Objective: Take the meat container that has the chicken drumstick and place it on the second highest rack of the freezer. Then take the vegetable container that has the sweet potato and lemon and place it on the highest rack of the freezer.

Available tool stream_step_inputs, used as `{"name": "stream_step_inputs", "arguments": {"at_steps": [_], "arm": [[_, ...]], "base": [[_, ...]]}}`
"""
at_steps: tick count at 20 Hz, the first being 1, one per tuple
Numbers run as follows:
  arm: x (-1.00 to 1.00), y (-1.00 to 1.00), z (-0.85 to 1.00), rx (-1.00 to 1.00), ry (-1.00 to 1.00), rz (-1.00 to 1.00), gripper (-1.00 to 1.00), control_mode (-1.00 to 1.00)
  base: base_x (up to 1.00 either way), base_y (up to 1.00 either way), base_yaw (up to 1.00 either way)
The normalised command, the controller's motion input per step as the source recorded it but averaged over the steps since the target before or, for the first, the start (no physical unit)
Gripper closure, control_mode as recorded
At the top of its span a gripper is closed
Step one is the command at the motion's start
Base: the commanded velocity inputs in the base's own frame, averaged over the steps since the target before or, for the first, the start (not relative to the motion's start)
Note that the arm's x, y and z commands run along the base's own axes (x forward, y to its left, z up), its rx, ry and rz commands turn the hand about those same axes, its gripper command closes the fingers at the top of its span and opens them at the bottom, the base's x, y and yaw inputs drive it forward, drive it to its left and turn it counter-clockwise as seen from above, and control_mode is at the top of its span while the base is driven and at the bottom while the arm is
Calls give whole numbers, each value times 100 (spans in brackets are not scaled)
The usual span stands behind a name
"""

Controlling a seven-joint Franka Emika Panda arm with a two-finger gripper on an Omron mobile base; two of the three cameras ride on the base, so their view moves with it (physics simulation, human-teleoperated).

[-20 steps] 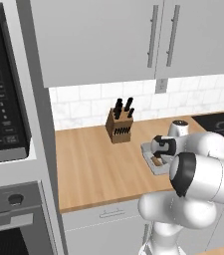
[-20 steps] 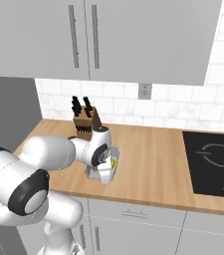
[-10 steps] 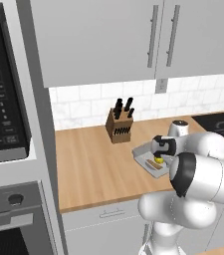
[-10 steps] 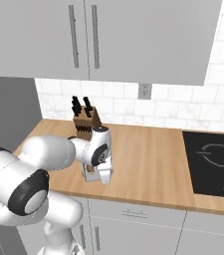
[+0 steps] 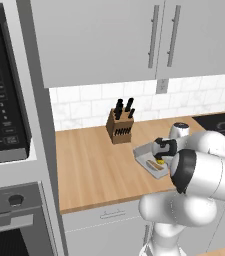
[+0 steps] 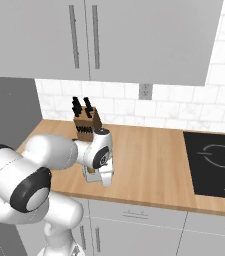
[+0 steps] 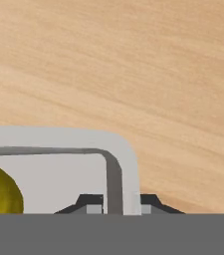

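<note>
Vegetable container, the light-grey tray with the lemon in it, is sitting closest to the hand camera: the gripper is pinching the tray's near corner wall, one dark fingertip inside the rim and the other outside, the jaws closed onto that thin wall. From the left base view the same tray is lying on the wooden counter just in front of the hand, with the yellow lemon and an orange-brown sweet potato inside it; whether the tray is lifting off the wood yet I cannot tell. Farther back a knife block is standing near the tiled wall, and in the right base view a black cooktop is lying well apart to the side. Judging by this, the robot is working on the second half of the job, just having its grasp on the vegetable tray. No freezer or racks are showing, so whether the meat container is already placed cannot be confirmed; carrying this tray to the highest rack is what remains.
</note>
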Motion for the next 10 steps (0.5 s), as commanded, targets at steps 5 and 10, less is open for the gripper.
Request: {"name": "stream_step_inputs", "arguments": {"at_steps": [5, 10], "arm": [[-3, 0, -55, 0, 0, 0, 100, -100], [-16, 0, 51, 2, -2, -3, 100, -100]], "base": [[0, 0, 0], [0, 0, 0]]}}
